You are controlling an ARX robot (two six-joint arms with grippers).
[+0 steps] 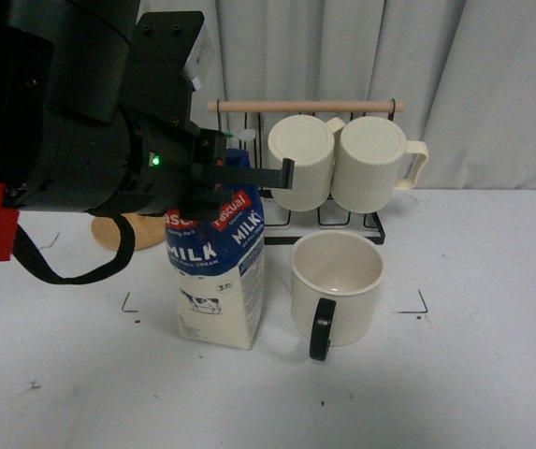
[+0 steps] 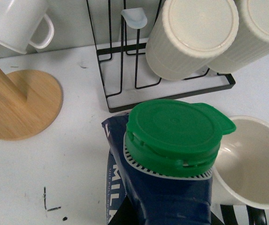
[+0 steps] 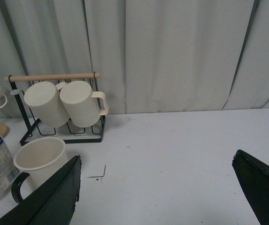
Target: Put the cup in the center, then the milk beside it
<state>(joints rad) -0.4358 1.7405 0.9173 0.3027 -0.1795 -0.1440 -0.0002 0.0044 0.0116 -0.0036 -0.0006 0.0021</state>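
The milk (image 1: 218, 276) stands upright inside the center (image 1: 275, 363), the white patch between black corner marks (image 1: 129, 304). The cup (image 1: 336, 285) stands just right of it with a narrow gap, its black handle toward me. My left gripper (image 1: 225, 182) is shut on the milk's gable top. In the left wrist view the green cap (image 2: 174, 131) fills the middle above the left gripper (image 2: 172, 218), and the cup's rim (image 2: 254, 159) lies beside it. My right gripper (image 3: 155, 192) is open and empty over bare table to the right of the cup (image 3: 40, 159); it does not show in the front view.
A black wire rack (image 1: 380, 224) with a wooden bar holds two ribbed cream mugs (image 1: 300, 161) (image 1: 370, 164) right behind the cup. A wooden mug-tree base (image 1: 132, 229) stands at the back left, with a small white cup (image 2: 12, 21) hung on it. A curtain closes the back.
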